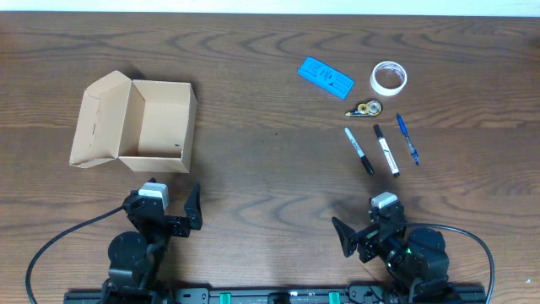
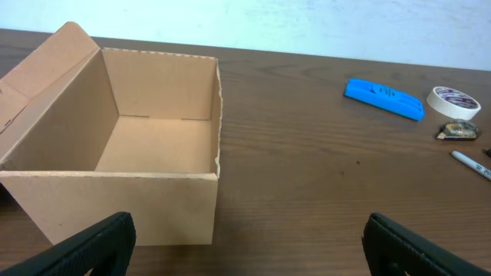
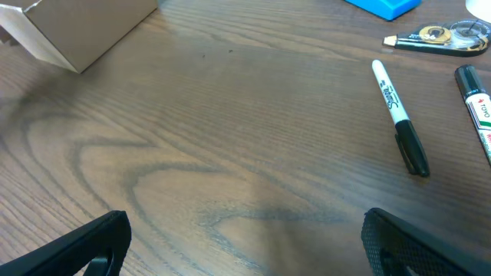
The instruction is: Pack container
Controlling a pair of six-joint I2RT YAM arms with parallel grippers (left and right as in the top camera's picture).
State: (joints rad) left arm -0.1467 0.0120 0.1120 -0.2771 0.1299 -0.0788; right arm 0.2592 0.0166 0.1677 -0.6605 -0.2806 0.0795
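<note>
Cardboard box (image 1: 158, 125) sits open-lidded and empty, ready for you to fill; both the left gripper (image 1: 173, 203) and right gripper (image 1: 364, 228) are released, holding nothing, with 3 pens (image 1: 381, 148) waiting nearby.

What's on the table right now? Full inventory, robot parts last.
container: 1, tan cardboard, far left of table, flap lid open, looks empty
blue flat pack: 1, bright blue, far right-centre
tape roll: 1, white, right of the blue flat pack
correction tape dispenser: 1, clear with yellow and black, below the tape roll
thin marker: 1, white barrel with black cap, leftmost of the three pens
thick marker: 1, white and black, middle pen
blue pen: 1, blue, rightmost pen
table: 1, dark brown wood grain
left gripper: 1, black, near edge in front of the container, open, holding nothing
right gripper: 1, black, near edge in front of the pens, open, holding nothing
</note>
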